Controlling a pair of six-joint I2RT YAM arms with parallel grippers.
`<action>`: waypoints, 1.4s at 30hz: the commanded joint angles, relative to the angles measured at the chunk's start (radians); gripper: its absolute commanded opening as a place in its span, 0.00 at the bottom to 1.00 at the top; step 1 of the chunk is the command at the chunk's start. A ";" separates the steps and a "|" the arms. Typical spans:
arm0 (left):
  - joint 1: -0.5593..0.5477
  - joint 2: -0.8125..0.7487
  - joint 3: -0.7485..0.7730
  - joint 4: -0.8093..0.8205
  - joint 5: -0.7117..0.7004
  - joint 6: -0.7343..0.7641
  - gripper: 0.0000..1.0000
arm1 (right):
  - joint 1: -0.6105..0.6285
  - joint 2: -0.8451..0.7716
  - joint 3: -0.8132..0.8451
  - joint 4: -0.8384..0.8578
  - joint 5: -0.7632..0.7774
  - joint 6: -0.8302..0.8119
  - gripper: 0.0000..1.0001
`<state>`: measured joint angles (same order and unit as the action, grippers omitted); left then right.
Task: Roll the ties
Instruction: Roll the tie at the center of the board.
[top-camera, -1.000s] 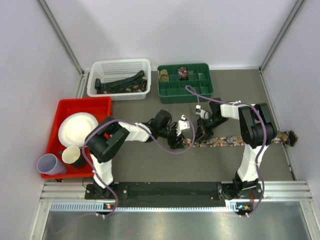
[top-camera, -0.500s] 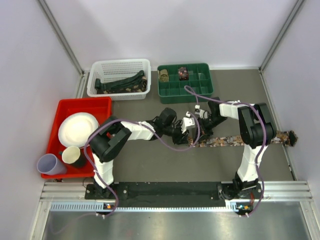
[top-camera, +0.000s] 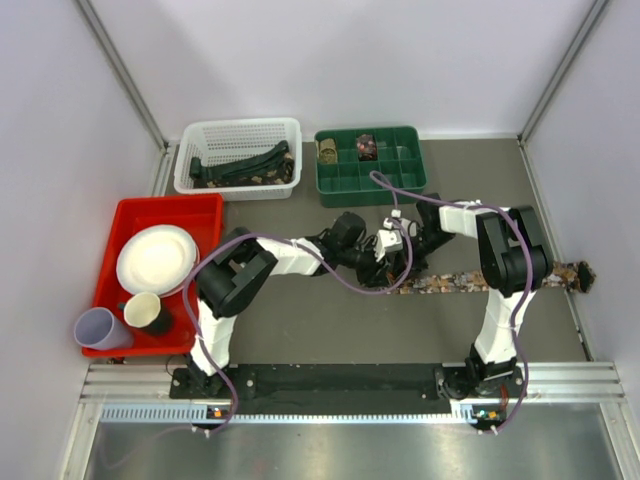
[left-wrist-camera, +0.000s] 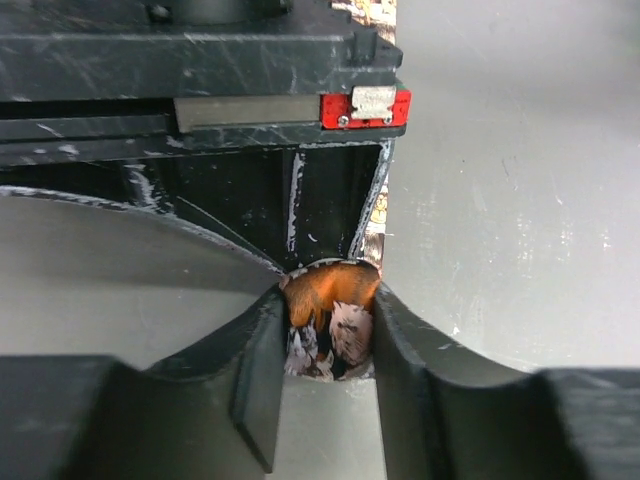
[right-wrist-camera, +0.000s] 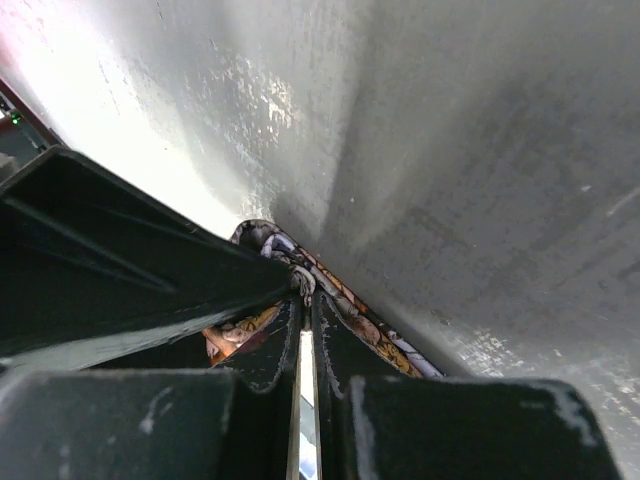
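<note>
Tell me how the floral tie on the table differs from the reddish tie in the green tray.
The floral tie lies stretched flat across the table; the reddish tie is a small coil. The floral tie's end sits between the left gripper's fingers; the reddish tie sits free in a green tray compartment. The floral tie mixes orange, tan, grey and black; the other looks dark reddish-brown.

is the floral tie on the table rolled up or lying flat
Mostly flat: the tie lies as a long strip; only its end is bunched in the left gripper.

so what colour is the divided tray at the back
Dark green tray, clearest in the top external view.
</note>
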<state>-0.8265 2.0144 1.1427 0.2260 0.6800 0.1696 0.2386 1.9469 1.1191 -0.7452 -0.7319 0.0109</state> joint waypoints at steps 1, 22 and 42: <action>-0.037 0.057 -0.018 -0.013 0.006 0.031 0.44 | 0.016 0.049 -0.021 0.092 0.201 -0.051 0.00; -0.006 -0.057 -0.113 0.045 0.012 -0.056 0.41 | 0.016 0.035 -0.038 0.099 0.224 -0.042 0.00; -0.089 0.010 -0.005 -0.444 -0.264 0.329 0.22 | 0.010 0.017 0.039 -0.005 0.074 -0.020 0.04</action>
<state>-0.8867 1.9919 1.1519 0.0906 0.5194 0.3408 0.2405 1.9469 1.1282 -0.7597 -0.7280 0.0189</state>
